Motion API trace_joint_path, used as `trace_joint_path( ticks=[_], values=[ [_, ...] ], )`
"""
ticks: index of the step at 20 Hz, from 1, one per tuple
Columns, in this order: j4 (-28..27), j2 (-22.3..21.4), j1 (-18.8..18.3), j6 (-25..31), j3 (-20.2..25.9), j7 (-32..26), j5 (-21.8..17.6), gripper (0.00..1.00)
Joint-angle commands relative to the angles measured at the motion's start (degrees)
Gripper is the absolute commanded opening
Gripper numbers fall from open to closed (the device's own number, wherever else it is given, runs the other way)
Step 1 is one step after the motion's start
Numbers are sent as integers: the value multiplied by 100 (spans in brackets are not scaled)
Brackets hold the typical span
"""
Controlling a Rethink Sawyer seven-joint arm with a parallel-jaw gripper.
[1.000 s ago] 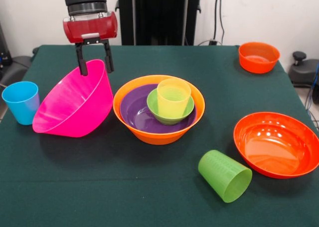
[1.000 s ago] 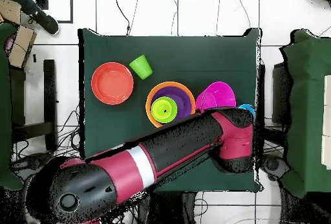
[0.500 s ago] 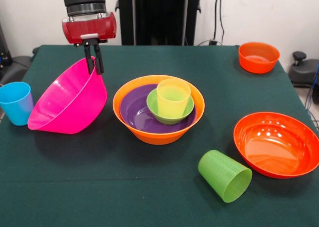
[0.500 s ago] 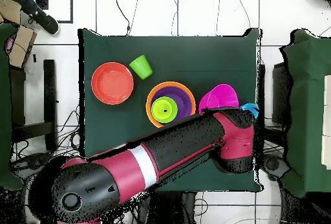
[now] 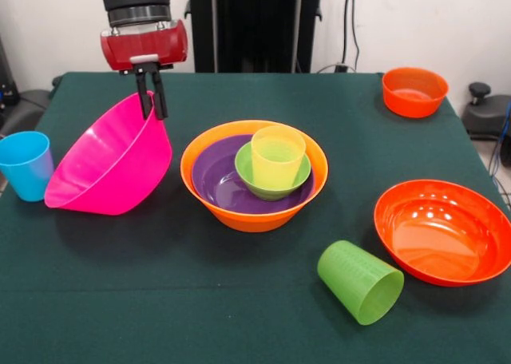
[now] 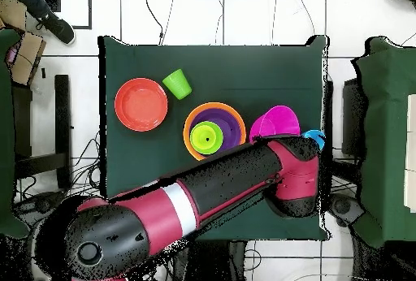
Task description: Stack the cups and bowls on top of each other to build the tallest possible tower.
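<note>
We see the gripper [image 5: 152, 100] pinched narrow on the far rim of the pink bowl [image 5: 108, 168], which sits tilted beside the tower [image 5: 255, 176]. Risk: thin rim slips free, or the swinging bowl knocks the blue cup [image 5: 24, 164] off the near table edge [image 5: 16, 192]. Open cloth lies in front.

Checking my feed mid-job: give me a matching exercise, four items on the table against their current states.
Items:
1. large glossy pink plastic bowl
2. ribbed lime green plastic cup
3. ribbed yellow plastic cup
4. small orange plastic bowl

States:
A. upright inside the small green bowl
B. lying on its side
C. tilted, rim pinched by the gripper
D. alone at a table corner

Pairs: 1-C, 2-B, 3-A, 4-D
</note>
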Motion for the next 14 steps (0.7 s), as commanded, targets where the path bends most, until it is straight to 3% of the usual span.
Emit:
trace_joint_path(
  ticks=[1, 3, 7, 10, 14],
  values=[
    [13, -11, 383, 585, 503, 349, -502, 0],
    [-13, -199, 558, 279, 195, 1161, -969, 0],
    [-587, -349, 625, -301, -371, 2631, -1788, 0],
    [-1100, -218, 577, -313, -538, 3415, -1991, 0],
    [-1626, -6, 472, -261, -680, 3999, -2129, 0]
  ],
)
